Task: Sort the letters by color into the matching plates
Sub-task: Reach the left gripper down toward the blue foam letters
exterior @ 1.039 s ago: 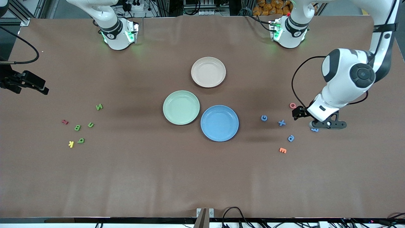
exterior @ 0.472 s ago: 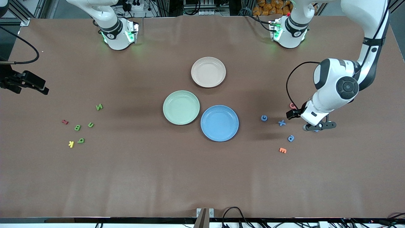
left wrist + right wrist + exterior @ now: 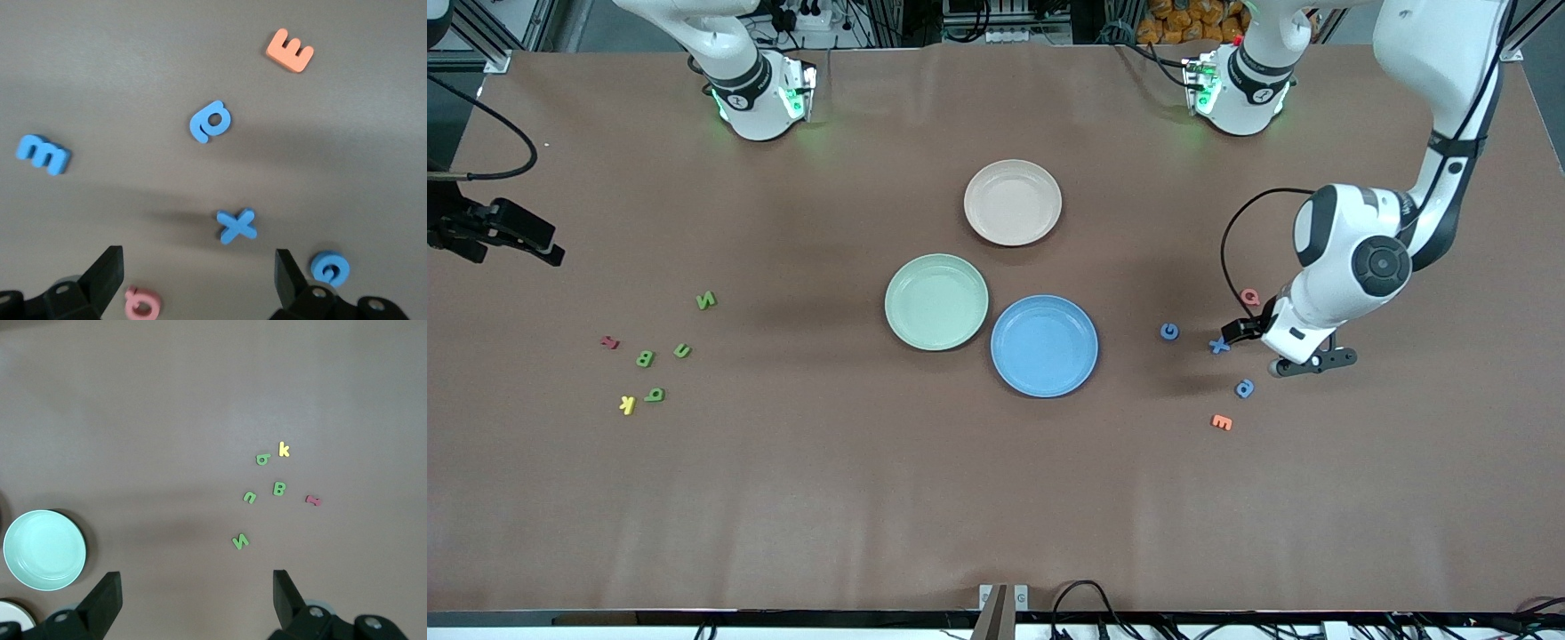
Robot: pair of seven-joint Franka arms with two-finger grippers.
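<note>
1. While my left gripper slides low over the blue letters at the left arm's end of the table, its fingers stand wide apart and hold nothing; a second ago it hung over the blue m, and it has since shifted toward the blue x.
2. That shift suggests, as I judge it, that the x is my first pick; no letter has been lifted yet, and the blue plate and pale green plate lie bare mid-table.
3. Near the x lie the blue G, the blue a, the orange E and the pink letter.
4. My right gripper waits high up, fingers spread and empty, looking down on the green letters, the yellow k and the red letter at the right arm's end.
5. From the front, my left wrist hides the blue m entirely; only the left wrist view shows it.
6. My right gripper can be seen from the front at the far left edge.
7. What the red letter reads I cannot make out.
</note>
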